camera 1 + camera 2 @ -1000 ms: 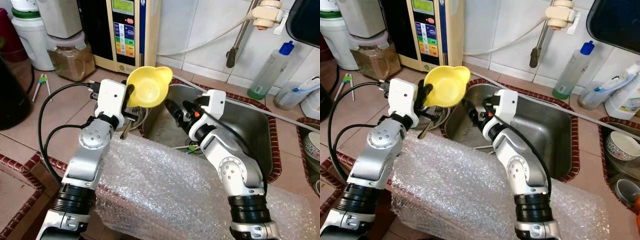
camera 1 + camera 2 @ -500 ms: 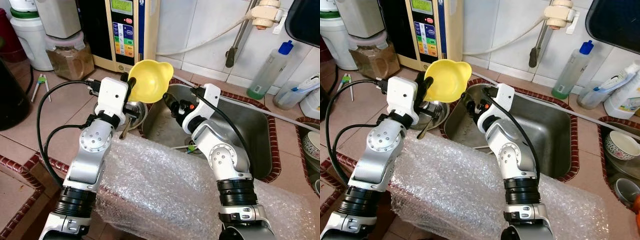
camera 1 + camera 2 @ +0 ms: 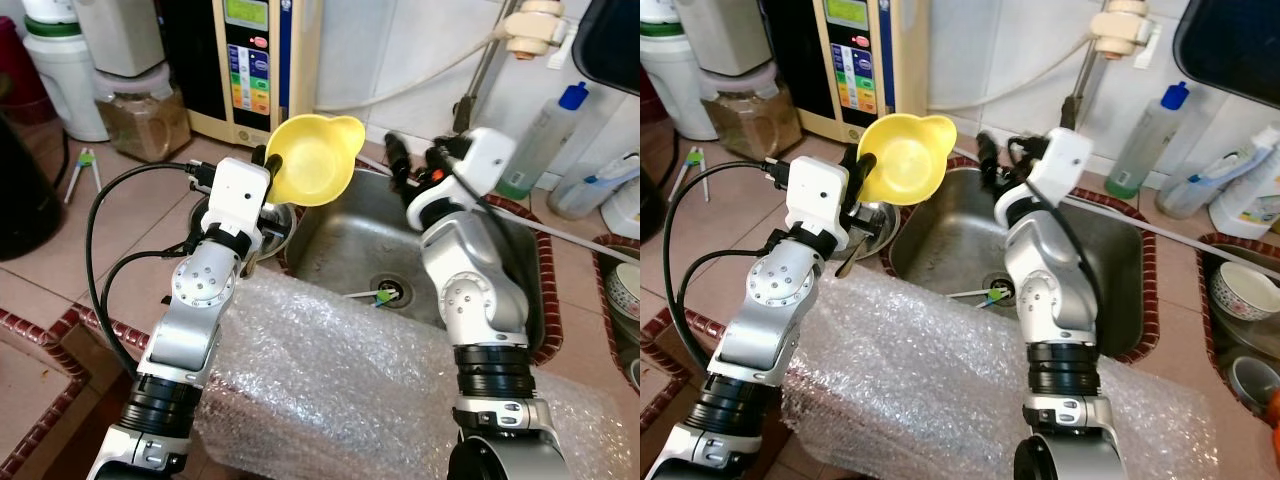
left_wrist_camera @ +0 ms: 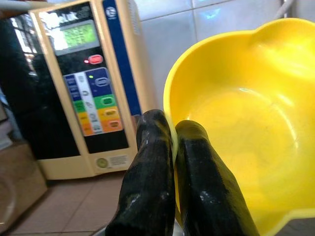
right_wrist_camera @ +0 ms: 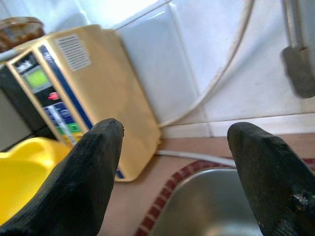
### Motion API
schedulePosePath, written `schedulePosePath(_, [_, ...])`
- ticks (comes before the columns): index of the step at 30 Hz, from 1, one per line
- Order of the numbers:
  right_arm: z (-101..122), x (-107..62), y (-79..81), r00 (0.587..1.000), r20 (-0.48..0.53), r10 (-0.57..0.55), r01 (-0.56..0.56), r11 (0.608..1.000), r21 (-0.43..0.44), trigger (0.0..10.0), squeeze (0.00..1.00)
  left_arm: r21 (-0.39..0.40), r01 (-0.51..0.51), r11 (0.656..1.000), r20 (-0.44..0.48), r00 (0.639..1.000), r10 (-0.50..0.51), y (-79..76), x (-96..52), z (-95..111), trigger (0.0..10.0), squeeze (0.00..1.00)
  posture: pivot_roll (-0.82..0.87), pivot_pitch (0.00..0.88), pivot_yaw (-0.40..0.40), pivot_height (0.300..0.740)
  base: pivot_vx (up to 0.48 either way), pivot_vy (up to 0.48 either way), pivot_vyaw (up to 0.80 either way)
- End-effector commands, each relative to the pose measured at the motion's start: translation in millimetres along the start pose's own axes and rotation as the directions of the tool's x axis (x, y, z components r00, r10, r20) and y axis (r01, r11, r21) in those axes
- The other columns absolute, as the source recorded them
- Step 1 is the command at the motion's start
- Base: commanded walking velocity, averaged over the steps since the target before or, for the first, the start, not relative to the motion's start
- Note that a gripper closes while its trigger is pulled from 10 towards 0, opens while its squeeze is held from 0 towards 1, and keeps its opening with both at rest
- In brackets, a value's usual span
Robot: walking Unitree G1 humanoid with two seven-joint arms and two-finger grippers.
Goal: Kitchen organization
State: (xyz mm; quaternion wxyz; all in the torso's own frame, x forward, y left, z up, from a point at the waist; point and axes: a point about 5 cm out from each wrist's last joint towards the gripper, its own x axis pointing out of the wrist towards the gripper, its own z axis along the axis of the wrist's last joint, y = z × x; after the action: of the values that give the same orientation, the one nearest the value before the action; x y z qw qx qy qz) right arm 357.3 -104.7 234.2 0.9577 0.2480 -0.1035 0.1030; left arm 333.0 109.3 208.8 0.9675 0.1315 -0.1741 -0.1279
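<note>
Left wrist view showed the left gripper [image 4: 173,142] clenched on the yellow bowl [image 4: 246,128] rim, held above the sink [image 3: 350,235] edge. The right gripper [image 5: 172,162] hovered spread and empty — best to keep the pinch firm and the bowl level.
</note>
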Motion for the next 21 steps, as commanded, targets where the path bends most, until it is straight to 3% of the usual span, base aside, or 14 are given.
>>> schedulePosePath(1, [5.3, -0.4, 10.2, 0.998, 0.025, 0.065, -0.065, 0.997, 0.030, 10.0, 0.00, 0.018, 0.015, 1.000, 0.009, 1.000, -0.015, -2.3, 2.0, 2.6, 0.2, 0.00, 0.15, 0.070, -0.065, 0.740, 0.000, 0.000, 0.00])
schedulePosePath(5, [-7.3, -8.0, 31.8, 0.968, -0.027, 0.248, -0.243, 0.963, 0.120, 10.0, 0.00, 0.007, 0.013, 1.000, 0.004, 1.000, -0.013, -2.3, 1.2, 1.1, 0.6, 0.00, 0.15, 0.071, -0.065, 0.740, 0.000, 0.000, 0.00])
schedulePosePath(6, [-11.6, -10.6, 34.1, 0.962, -0.051, 0.267, -0.262, 0.960, 0.097, 10.0, 0.00, 0.008, 0.014, 1.000, 0.005, 1.000, -0.015, -2.5, 0.8, 1.2, 0.6, 0.00, 0.15, 0.071, -0.065, 0.740, 0.000, 0.000, 0.00])
schedulePosePath(9, [-24.0, -14.1, 31.8, 0.961, -0.110, 0.252, -0.242, 0.965, 0.096, 10.0, 0.00, 0.005, 0.017, 1.000, 0.010, 1.000, -0.017, -3.7, 1.0, 2.1, 0.7, 0.00, 0.15, 0.070, -0.063, 0.740, 0.000, 0.000, 0.00])
schedulePosePath(11, [-23.7, -14.6, 32.7, 0.959, -0.099, 0.265, -0.252, 0.959, 0.131, 10.0, 0.00, 0.019, 0.011, 1.000, 0.002, 1.000, -0.011, -3.2, 1.3, 1.5, 0.9, 0.00, 0.15, 0.070, -0.063, 0.740, 0.000, 0.000, 0.00])
schedulePosePath(15, [-33.1, -16.2, 26.5, 0.958, -0.166, 0.236, -0.222, 0.970, 0.097, 10.0, 0.00, -0.002, 0.005, 1.000, 0.014, 1.000, -0.005, -0.5, 2.1, 2.9, 0.4, 0.00, 0.15, 0.067, -0.059, 0.740, 0.000, 0.000, 0.00])
schedulePosePath(16, [-41.6, -16.3, 23.5, 0.953, -0.221, 0.208, -0.195, 0.978, 0.079, 4.8, 0.00, -0.002, 0.004, 1.000, 0.020, 1.000, -0.004, -0.4, 2.2, 4.0, 0.2, 0.00, 0.15, 0.067, -0.058, 0.740, 0.000, 0.000, 0.00])
schedulePosePath(17, [-46.0, -16.4, 21.9, 0.949, -0.247, 0.193, -0.181, 0.981, 0.072, 4.8, 0.00, -0.002, 0.003, 1.000, 0.022, 1.000, -0.003, -0.3, 2.3, 4.4, 0.2, 0.00, 0.15, 0.067, -0.058, 0.740, 0.000, 0.000, 0.00])
schedulePosePath(18, [-53.1, -17.1, 21.8, 0.940, -0.284, 0.186, -0.170, 0.982, 0.081, 0.0, 0.00, -0.009, 0.002, 1.000, 0.033, 0.999, -0.001, -0.6, 2.7, 6.5, 0.2, 0.00, 0.15, 0.065, -0.060, 0.740, 0.000, 0.000, 0.00])
schedulePosePath(21, [-56.8, -17.0, 24.8, 0.935, -0.299, 0.189, -0.171, 0.982, 0.086, 0.0, 0.00, -0.015, 0.005, 1.000, 0.043, 0.999, -0.005, -1.6, 2.6, 8.2, 0.2, 0.00, 0.15, 0.066, -0.061, 0.740, 0.000, 0.000, 0.00])
